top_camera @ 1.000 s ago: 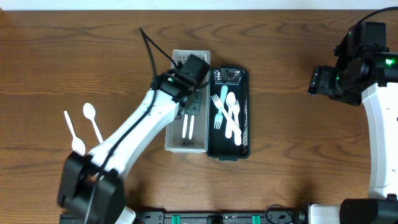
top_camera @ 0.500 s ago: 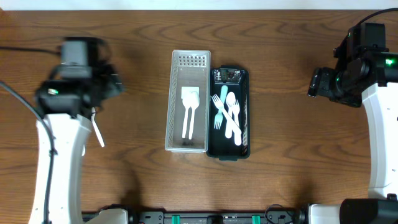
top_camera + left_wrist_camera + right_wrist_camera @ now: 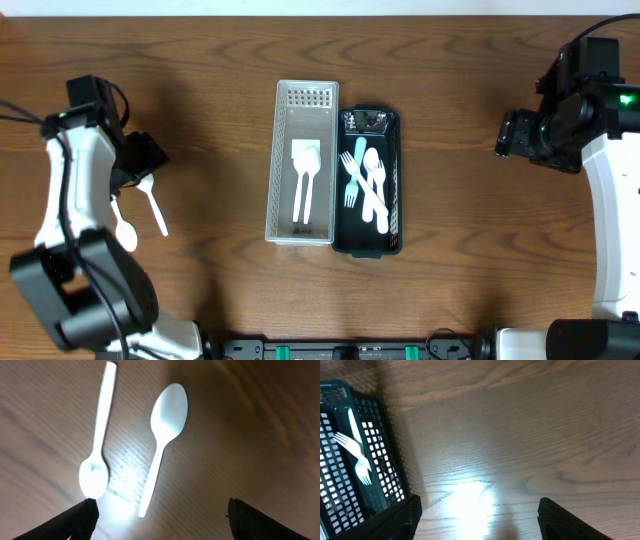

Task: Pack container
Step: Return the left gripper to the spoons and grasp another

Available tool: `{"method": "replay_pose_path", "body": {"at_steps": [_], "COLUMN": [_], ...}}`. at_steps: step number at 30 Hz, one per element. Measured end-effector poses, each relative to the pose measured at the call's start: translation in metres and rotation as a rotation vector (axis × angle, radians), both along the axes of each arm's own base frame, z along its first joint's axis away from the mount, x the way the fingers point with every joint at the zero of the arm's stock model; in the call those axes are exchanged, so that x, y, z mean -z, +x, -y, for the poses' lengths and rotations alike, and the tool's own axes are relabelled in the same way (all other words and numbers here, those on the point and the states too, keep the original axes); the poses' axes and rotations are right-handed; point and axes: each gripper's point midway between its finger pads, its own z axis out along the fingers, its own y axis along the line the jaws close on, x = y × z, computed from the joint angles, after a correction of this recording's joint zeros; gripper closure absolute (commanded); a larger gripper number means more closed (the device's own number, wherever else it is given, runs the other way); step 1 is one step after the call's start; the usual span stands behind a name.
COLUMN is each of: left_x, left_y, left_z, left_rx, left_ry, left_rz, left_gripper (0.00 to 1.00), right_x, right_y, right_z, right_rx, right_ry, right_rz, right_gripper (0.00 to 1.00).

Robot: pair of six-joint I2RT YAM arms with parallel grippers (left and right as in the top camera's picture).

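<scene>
Two white plastic spoons lie on the wood table at the left, one (image 3: 155,207) beside the other (image 3: 122,226); both show in the left wrist view (image 3: 164,442) (image 3: 99,440). My left gripper (image 3: 143,160) (image 3: 160,525) is open and empty, just above them. A light grey basket (image 3: 283,200) holds two white utensils (image 3: 304,182). A black basket (image 3: 393,180) next to it holds a teal fork (image 3: 353,172) and white forks (image 3: 374,190). My right gripper (image 3: 508,132) (image 3: 480,520) is open and empty over bare wood, right of the black basket (image 3: 345,485).
The two baskets stand side by side at the table's middle. A white fork (image 3: 354,445) shows inside the black basket in the right wrist view. Bare wood lies between the baskets and each arm.
My left arm has left the grey basket, where two white utensils now lie uncovered, and swung far left over the two spoons. The right arm has not moved.
</scene>
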Motion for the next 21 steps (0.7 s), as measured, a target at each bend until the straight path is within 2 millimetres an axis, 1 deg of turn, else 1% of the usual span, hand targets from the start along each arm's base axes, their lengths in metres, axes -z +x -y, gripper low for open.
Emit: {"method": "replay_pose_path", "body": {"at_steps": [4,9,16,21], "left_x": [0.025,0.048,0.075,0.087], "left_y": [0.002,0.001,-0.009,-0.014], "left_z": [0.001,0.004,0.01,0.01], "left_rx": [0.002,0.008,0.013,0.005], "left_ry": [-0.026,-0.044,-0.061,-0.061], "left_rz": [-0.044,-0.06,-0.061,-0.053], "left_gripper": [0.14,0.14,0.14,0.14], "right_x": [0.0,0.001,0.001,0.001], "right_y": [-0.001,-0.002,-0.003,-0.005], "right_z": [0.0,0.0,0.0,0.0], "right_rx": [0.0,0.0,0.0,0.0], "right_ry": [0.0,0.001,0.001,0.002], "right_rz": [-0.006,-0.01,-0.012,-0.021], "right_gripper": [0.23,0.23,0.23,0.23]}}
